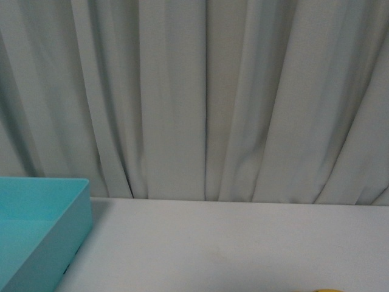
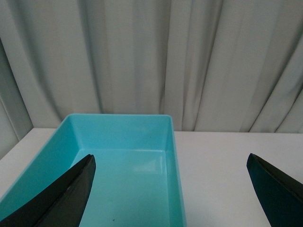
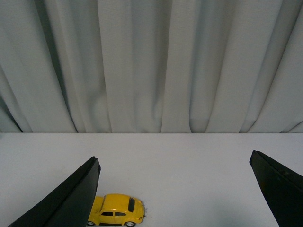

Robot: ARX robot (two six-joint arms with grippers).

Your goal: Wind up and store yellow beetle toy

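Note:
The yellow beetle toy (image 3: 116, 209) stands on its wheels on the white table, side-on, in the right wrist view, close to one black finger (image 3: 71, 201) of my right gripper (image 3: 173, 189), which is open and empty. A sliver of yellow (image 1: 327, 290) shows at the bottom edge of the front view. My left gripper (image 2: 173, 189) is open and empty, above the near right edge of the turquoise bin (image 2: 173, 156). Neither arm shows in the front view.
The turquoise bin (image 1: 82, 210) sits at the table's left side and holds nothing I can see. A pale pleated curtain (image 1: 194, 97) hangs right behind the white table (image 1: 231, 243).

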